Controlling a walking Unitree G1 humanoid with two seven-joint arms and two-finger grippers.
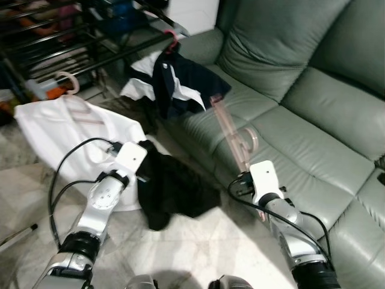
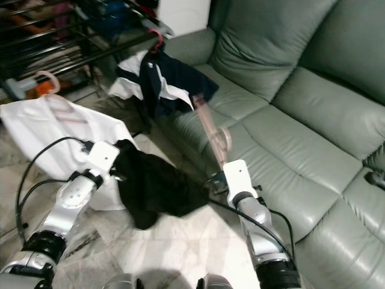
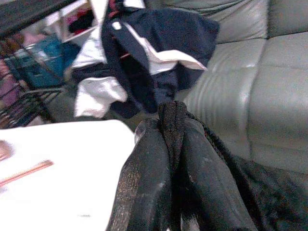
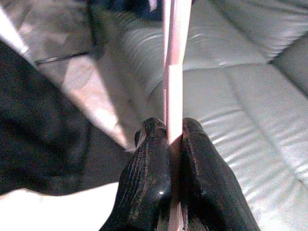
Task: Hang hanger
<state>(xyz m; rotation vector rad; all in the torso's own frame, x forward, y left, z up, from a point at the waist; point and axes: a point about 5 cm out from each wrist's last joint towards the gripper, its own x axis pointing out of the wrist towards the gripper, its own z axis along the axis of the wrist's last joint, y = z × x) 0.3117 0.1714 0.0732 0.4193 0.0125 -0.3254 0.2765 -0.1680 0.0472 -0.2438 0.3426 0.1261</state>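
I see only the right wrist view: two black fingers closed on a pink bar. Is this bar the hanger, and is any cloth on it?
Observer: Yes, the right gripper holds a bare pink hanger over the sofa.
Operator: Where is the black cloth?
Observer: The black garment hangs from the left gripper, pinched between its fingers.
Operator: Where does the hanger go?
Observer: A dark rack stands ahead to the left; a navy garment hangs from it.

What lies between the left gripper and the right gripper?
In the left eye view, the black garment that the left gripper pinches drapes over the floor toward the right gripper, which clamps the pink plastic hanger.
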